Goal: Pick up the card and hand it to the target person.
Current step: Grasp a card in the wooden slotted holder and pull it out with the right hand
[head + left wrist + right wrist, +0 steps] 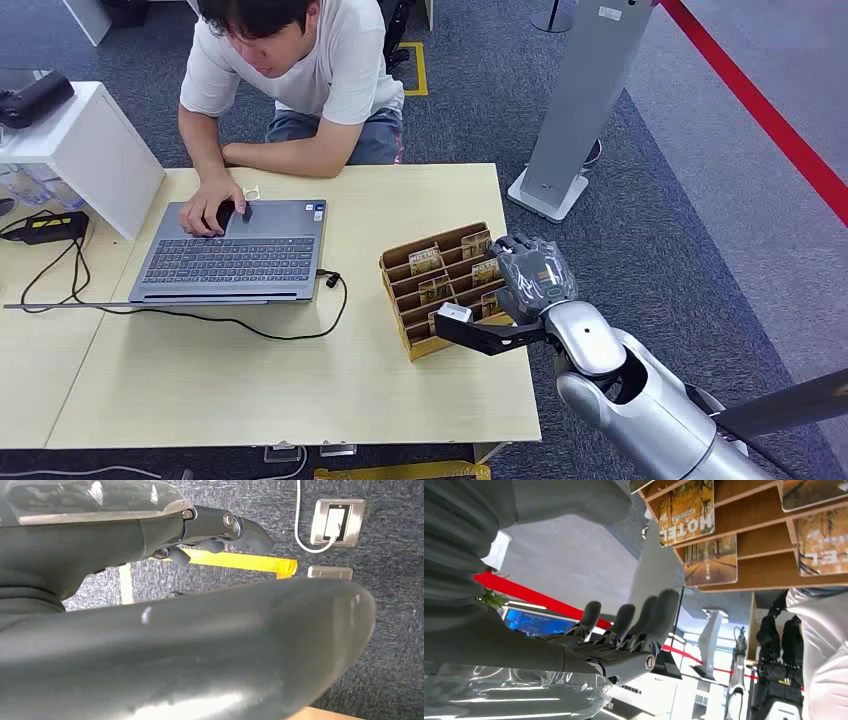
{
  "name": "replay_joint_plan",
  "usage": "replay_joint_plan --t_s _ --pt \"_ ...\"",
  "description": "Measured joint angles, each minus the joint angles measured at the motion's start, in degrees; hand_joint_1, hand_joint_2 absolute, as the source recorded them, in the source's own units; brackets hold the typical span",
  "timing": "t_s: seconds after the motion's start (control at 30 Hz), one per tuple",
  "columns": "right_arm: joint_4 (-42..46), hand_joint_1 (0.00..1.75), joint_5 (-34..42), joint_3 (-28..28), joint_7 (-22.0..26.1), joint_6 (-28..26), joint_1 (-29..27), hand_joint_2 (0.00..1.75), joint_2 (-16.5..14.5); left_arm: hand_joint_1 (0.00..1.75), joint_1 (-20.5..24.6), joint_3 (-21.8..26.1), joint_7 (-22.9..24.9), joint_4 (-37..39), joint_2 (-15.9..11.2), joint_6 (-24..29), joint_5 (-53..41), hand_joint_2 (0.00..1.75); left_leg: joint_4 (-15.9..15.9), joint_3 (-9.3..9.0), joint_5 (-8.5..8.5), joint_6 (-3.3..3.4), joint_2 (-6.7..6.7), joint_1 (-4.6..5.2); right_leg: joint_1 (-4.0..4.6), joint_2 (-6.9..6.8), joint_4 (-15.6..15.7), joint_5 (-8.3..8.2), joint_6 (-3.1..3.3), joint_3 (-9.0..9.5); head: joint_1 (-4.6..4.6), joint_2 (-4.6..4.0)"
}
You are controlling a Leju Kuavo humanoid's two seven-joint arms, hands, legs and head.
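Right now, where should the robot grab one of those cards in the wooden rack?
Probably by the top edge of a card, coming from above. The cards stand upright in the tiered rack with only their upper parts poking out, so thumb and finger can pinch there. The right hand, open, is already beside the rack.

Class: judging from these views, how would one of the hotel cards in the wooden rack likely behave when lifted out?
The hotel card looks flat and thin, so probably stiff yet light. Its surface seems glossy, so possibly slippery. It stands in a slot of the wooden rack, so likely slides out upward.
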State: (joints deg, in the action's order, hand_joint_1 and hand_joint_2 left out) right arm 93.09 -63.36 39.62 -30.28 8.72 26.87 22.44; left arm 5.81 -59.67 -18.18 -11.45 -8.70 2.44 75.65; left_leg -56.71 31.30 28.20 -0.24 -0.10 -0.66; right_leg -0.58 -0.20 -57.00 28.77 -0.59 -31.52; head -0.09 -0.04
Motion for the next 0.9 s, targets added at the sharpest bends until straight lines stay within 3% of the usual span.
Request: replay_joint_plan --t_s 0.9 --pt "-7.87 0.72 4.98 4.74 -0.49 -3.66 0.55 1.75 0.99 0.00 -0.01 0.00 0.11 0.00 0.00 0.65 0.00 0.00 0.00 -0.01 0.00 0.00 0.00 0.00 0.00 0.00 0.00 0.00 0.00 0.00 0.03 0.00"
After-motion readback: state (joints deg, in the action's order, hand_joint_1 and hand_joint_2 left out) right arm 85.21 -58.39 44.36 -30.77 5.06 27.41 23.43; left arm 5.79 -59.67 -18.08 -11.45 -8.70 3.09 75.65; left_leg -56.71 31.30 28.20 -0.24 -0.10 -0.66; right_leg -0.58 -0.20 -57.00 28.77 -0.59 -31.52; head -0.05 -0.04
